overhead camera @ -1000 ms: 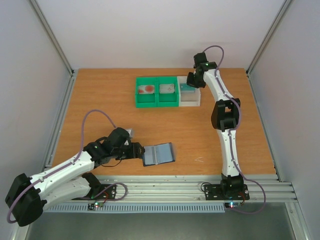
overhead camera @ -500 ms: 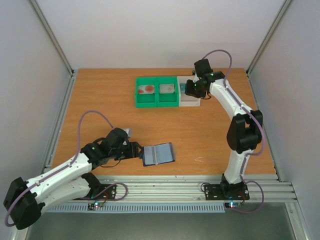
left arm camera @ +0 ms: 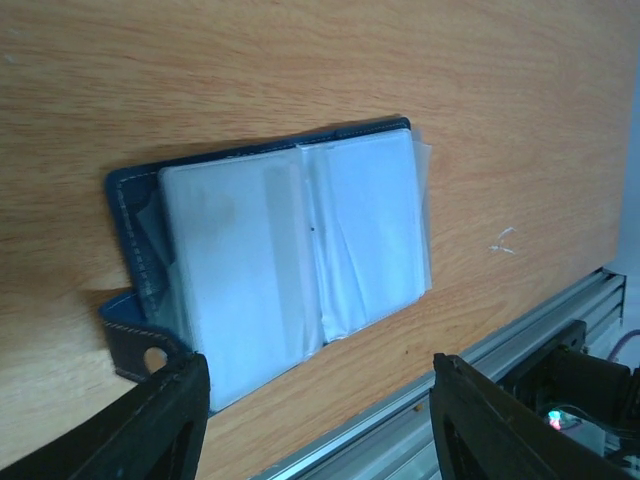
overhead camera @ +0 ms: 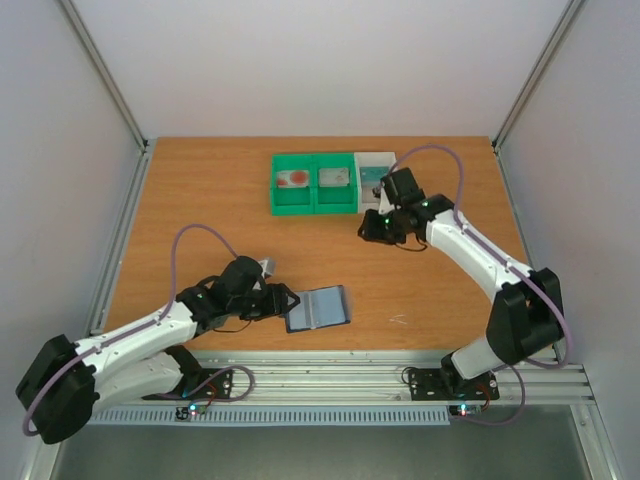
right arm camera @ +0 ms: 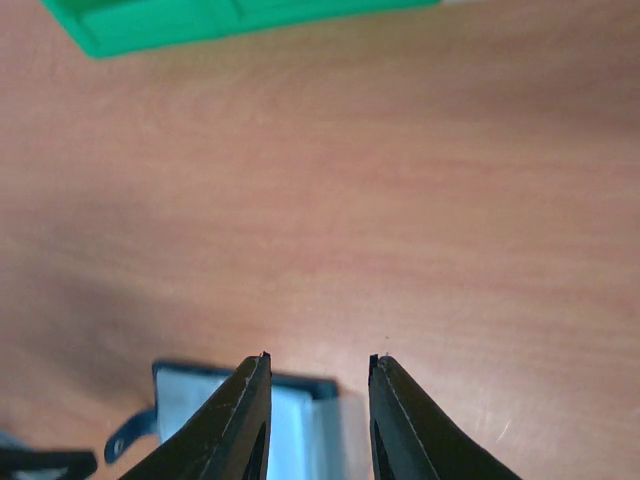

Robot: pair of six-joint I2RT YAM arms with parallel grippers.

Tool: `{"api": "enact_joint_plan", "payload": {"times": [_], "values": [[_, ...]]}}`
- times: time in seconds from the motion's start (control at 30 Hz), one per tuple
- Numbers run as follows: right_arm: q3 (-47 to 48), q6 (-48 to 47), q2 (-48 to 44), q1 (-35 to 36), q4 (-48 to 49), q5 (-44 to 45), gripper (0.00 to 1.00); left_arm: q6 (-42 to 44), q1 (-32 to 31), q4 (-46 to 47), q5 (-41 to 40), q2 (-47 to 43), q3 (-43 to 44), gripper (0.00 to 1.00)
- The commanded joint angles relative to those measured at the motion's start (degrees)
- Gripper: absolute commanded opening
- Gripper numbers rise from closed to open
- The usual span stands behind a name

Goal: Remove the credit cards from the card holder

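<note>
The card holder (overhead camera: 318, 308) lies open and flat near the table's front edge, and its clear sleeves (left arm camera: 290, 270) look pale and empty. My left gripper (overhead camera: 285, 300) is open and empty at the holder's left end, its fingers (left arm camera: 150, 420) spread wide over the near edge and strap tab. My right gripper (overhead camera: 368, 230) is open and empty, hovering over bare table between the bins and the holder (right arm camera: 300, 420). A pale card with a red blotch (overhead camera: 294, 179) lies in the left green bin. A teal card (overhead camera: 372, 177) lies in the white bin.
The green two-compartment bin (overhead camera: 314, 183) and the white bin (overhead camera: 376, 162) stand at the back centre; the green one shows at the top of the right wrist view (right arm camera: 200, 25). A greyish card (overhead camera: 333, 177) lies in the second green compartment. An aluminium rail (left arm camera: 520, 320) runs along the front edge.
My right arm has swung away from the white bin, towards the front and up over the table's middle. My left gripper has edged slightly right towards the holder.
</note>
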Motion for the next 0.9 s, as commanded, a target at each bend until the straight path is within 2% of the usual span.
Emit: {"api": "enact_joint_plan", "payload": {"times": [0.0,0.1,0.33,0.7,0.87], "values": [[-6.51,3.96,-5.68,4.07,4.22,-1.55,0.28,-2.80,-0.02,13.54,4.15,2.93,-2.63,0.61],[-10.92,5.18,-7.18,7.72,5.77,-1.27,0.28,-6.75,-0.03,22.53,7.11,5.93,-5.04,0.59],[-18.46,9.07,-7.46,15.61,12.53,-1.28,0.28,-6.05,-0.03,26.38,8.09,10.45,-5.65,0.59],[-21.68,11.04,-0.87,22.63,19.29,-1.29,0.26,-5.46,-0.04,27.11,5.67,15.08,-5.48,0.59],[-23.13,10.77,1.36,23.47,20.40,-0.43,0.26,-3.70,-0.02,21.42,3.53,16.06,-3.48,0.60]]}}
